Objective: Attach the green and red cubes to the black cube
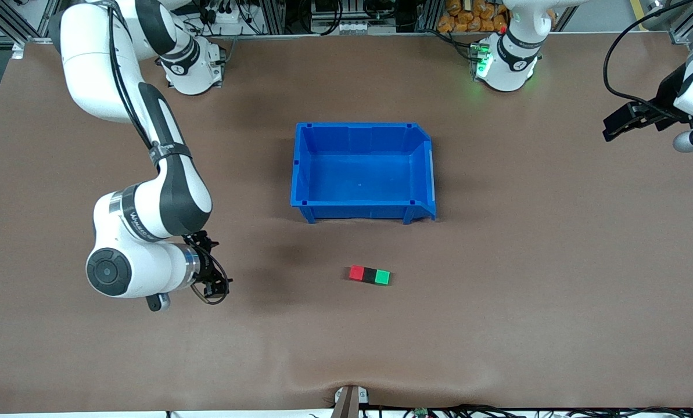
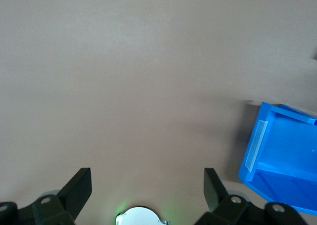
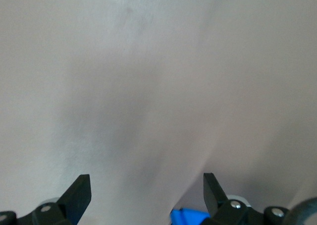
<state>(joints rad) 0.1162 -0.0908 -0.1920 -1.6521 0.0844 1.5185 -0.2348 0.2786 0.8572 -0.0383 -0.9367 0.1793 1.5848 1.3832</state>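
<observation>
Red cube (image 1: 356, 273), black cube (image 1: 369, 275) and green cube (image 1: 383, 277) sit joined in a row on the brown worktop (image 1: 526, 302), nearer the front edge than the blue bin (image 1: 362, 203). The right end effector (image 1: 211, 280) hangs empty, fingers spread, over the worktop toward its end; the left end effector (image 1: 613, 125), likewise spread and empty, waits over the opposite edge.

Cubes: three in all, lined up touching in one row
Red cube (image 1: 356, 272): one
Black cube (image 1: 370, 275): one, in the middle
Green cube (image 1: 383, 277): one
Blue bin (image 1: 360, 203): one, at twelve o'clock from the row
Arms: two
Grippers: two, the left gripper (image 2: 147, 185) and the right gripper (image 3: 146, 188), each with two fingers spread apart
</observation>
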